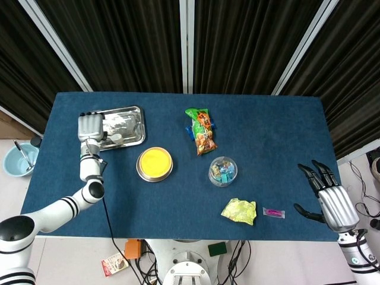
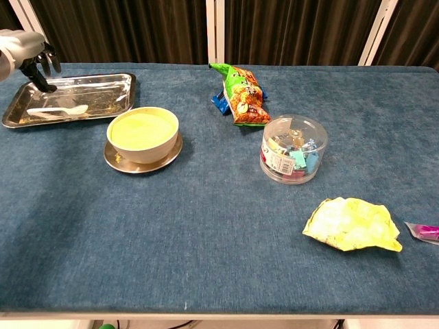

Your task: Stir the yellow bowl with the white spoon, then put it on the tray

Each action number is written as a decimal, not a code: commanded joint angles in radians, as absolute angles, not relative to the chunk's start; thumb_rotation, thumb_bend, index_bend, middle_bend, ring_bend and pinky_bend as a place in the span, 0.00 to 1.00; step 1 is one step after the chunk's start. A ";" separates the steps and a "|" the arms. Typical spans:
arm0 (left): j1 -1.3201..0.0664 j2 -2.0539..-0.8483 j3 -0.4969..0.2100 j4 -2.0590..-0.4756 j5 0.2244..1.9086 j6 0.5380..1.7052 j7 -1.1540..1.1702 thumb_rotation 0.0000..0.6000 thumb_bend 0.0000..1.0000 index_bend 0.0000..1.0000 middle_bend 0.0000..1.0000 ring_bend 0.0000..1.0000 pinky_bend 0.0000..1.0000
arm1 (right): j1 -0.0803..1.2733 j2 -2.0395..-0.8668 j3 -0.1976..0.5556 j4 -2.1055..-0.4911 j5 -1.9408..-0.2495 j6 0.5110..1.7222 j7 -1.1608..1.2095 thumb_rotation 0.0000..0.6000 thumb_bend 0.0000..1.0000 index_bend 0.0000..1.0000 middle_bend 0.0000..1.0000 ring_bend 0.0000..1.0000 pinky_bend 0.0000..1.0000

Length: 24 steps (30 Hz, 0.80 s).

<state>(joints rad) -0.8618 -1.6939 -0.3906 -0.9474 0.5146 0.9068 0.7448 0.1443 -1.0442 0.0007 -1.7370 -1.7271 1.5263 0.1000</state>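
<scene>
- The white spoon (image 2: 58, 110) lies flat in the steel tray (image 2: 103, 81), beside the yellow bowl (image 2: 143, 133).
- My left hand (image 2: 26, 49) hovers above the tray, empty, fingers apart.
- My right hand (image 1: 328, 196) hangs spread, empty, off the table's edge.

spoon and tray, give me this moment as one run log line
spoon: lying in tray | left hand: above tray's left end, holding nothing | yellow bowl: on saucer | right hand: open, off table edge
</scene>
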 commanded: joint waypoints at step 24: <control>-0.209 -1.084 0.024 -1.716 1.390 1.568 0.212 1.00 0.24 0.31 0.28 0.15 0.12 | 0.068 -1.041 -0.005 -1.630 -1.645 1.574 0.151 1.00 0.22 0.05 0.12 0.00 0.08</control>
